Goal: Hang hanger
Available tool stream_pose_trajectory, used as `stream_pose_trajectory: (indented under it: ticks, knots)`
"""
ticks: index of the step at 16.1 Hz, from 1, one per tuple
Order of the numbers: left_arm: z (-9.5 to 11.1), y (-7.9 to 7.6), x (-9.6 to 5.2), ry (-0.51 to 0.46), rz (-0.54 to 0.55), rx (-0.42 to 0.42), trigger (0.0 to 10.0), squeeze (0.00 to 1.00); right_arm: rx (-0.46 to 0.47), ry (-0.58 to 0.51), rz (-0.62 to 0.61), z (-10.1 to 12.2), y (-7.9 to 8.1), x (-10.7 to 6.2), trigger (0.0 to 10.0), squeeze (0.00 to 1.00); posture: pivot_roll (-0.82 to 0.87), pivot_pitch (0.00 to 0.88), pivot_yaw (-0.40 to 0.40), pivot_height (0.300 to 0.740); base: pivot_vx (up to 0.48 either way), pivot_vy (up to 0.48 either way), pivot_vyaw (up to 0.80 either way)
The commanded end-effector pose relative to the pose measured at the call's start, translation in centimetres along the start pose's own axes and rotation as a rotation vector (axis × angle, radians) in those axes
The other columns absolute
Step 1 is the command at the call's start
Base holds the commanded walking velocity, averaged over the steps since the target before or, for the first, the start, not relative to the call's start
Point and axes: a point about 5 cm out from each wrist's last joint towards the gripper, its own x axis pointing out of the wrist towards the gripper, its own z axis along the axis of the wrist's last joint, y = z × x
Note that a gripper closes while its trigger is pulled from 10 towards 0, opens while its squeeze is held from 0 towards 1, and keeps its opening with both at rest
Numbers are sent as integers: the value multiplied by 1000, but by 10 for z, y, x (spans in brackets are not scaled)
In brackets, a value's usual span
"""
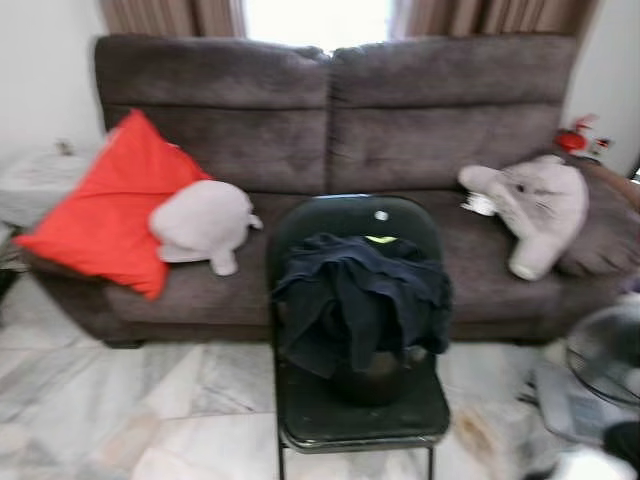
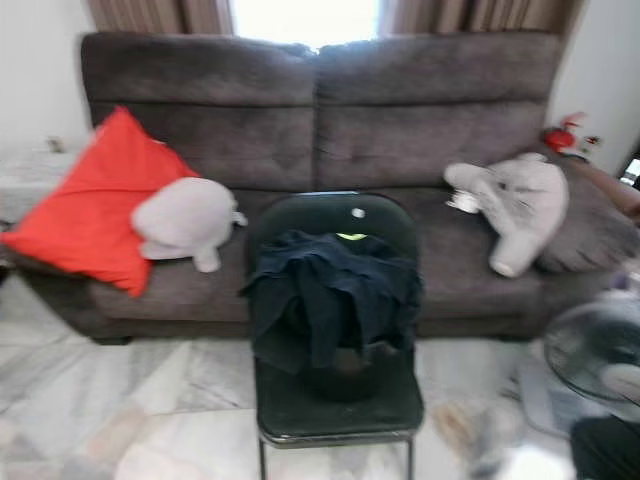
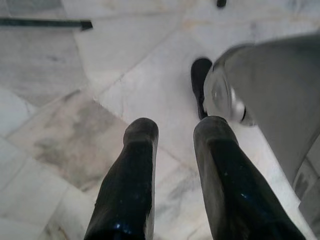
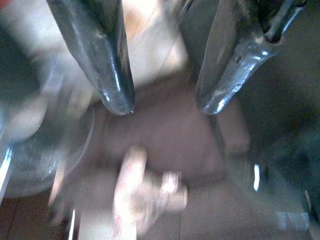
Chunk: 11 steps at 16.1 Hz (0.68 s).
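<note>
You are facing a black folding metal chair (image 1: 400, 415) on the marble floor before the sofa, a crumpled dark navy garment (image 1: 355, 295) heaped over its seat and backrest. A small yellow-green piece (image 1: 380, 239) peeks out at the garment's top edge; what it is cannot be told.

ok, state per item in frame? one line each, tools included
folding chair: unfolded, upright, in front of the sofa
dark clothes: piled on the chair seat, draped over something dark
red cushion: tilted against the sofa back
pale plush: lying on the sofa seat, against the red cushion
grey plush: lying on the sofa's right side
curtains: parted
left tool: open, empty, pointing at the floor
right tool: open, empty
</note>
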Motion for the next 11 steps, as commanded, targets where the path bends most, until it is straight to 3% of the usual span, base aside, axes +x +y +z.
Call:
stream_pose_trajectory:
  ticks: [1,4,5,6,8,11]
  knots:
    - [2,-4,1,3,-12,16,10000,0,-13,-41,44,11,12,2,10000,0,-65,0,11,740,0,0,0]
    - [0,-3,1,13,-11,15,10000,0,-39,-146,58,41,8,-3,10000,0,-70,0,11,740,0,0,0]
    - [-1,-3,1,20,-11,22,10000,0,-115,-149,101,59,9,-3,10000,0,-78,0,16,740,0,0,0]
    - [-1,-3,1,21,-11,23,10000,0,-132,-144,111,62,9,-4,10000,0,-78,0,16,740,0,0,0]
    - [0,-3,1,17,-12,32,10000,0,-242,-126,184,71,15,24,10000,0,-57,0,15,740,0,0,0]
    - [4,-2,1,2,-7,35,10000,0,-296,-137,211,87,26,66,10000,0,-46,0,23,740,0,0,0]
